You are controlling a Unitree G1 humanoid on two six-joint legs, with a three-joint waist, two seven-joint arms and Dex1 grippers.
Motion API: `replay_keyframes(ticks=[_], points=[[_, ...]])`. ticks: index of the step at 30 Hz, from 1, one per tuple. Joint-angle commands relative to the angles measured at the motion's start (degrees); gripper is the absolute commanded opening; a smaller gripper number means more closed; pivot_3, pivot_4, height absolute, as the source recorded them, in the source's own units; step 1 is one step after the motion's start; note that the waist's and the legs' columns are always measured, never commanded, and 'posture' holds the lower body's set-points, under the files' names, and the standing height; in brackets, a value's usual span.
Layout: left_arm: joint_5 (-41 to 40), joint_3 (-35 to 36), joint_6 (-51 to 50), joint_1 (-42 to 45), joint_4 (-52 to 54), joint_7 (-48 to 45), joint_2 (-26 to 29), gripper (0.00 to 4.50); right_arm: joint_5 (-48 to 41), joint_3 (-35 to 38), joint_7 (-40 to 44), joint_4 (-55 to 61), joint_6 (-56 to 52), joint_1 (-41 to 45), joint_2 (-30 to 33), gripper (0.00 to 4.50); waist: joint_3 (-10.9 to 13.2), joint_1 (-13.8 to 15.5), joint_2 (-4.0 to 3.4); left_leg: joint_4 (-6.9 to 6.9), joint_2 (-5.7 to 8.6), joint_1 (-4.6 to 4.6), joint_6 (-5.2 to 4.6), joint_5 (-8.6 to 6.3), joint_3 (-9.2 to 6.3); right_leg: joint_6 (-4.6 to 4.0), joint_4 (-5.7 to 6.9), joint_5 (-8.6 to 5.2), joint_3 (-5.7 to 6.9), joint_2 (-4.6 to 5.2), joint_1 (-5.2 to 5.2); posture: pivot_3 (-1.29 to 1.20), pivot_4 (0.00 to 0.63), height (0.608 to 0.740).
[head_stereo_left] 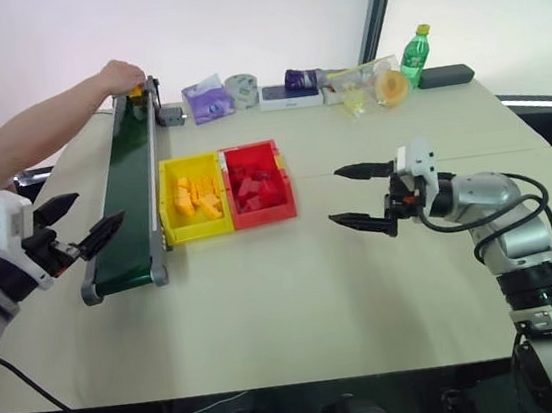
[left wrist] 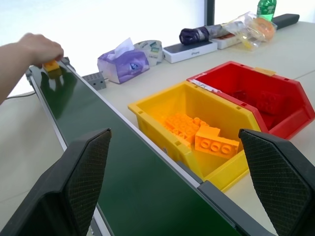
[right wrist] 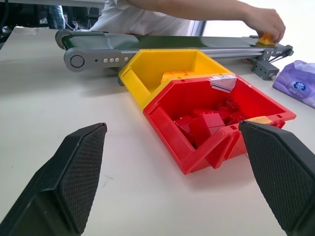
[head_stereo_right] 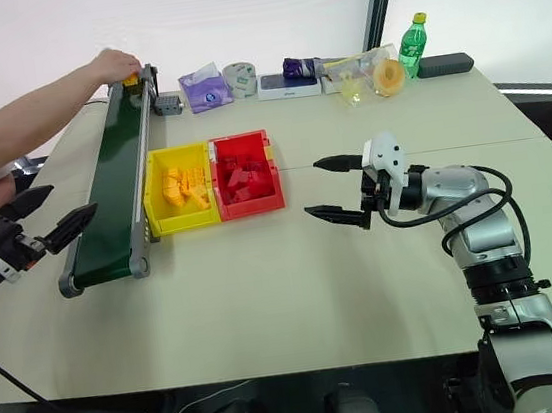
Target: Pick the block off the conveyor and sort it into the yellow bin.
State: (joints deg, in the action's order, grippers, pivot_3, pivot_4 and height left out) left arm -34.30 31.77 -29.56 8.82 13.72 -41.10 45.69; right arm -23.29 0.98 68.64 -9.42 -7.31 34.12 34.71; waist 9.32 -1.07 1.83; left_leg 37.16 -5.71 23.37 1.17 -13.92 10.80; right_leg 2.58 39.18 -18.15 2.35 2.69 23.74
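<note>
at conveyor's far end, block under hand

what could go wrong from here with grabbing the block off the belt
1. A person's hand rests on the block at the far end of the conveyor; reaching there now risks contact with it.
2. The left gripper, jaws open, hovers near the belt's near end, so a mistimed grab could miss the block or hit a side rail.
3. The yellow bin touches the red bin, so a sloppy drop could land in the wrong one.
</note>
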Motion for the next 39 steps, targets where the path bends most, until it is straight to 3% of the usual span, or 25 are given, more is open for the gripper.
replay_keyframes(ticks=[1,39], points=[[-0.46,1.23,0.85,0.25,0.74,0.11,0.62,4.38,-0.51,1.17,0.08,0.92,0.52,-0.09,0.38,4.50,0.00,0.01,0.00,0.00,0.00,0.00,0.00,0.00,0.00,0.00,0.00,0.00,0.00,0.00,0.00,0.00,0.150,0.740],[3.19,0.27,3.99,-0.92,0.34,2.90,-0.59,4.38,-0.46,0.67,-0.05,0.71,0.22,0.74,-0.01,4.50,0.00,0.00,0.00,0.00,0.00,0.00,0.00,0.00,0.00,0.00,0.00,0.00,0.00,0.00,0.00,0.00,0.150,0.740]])
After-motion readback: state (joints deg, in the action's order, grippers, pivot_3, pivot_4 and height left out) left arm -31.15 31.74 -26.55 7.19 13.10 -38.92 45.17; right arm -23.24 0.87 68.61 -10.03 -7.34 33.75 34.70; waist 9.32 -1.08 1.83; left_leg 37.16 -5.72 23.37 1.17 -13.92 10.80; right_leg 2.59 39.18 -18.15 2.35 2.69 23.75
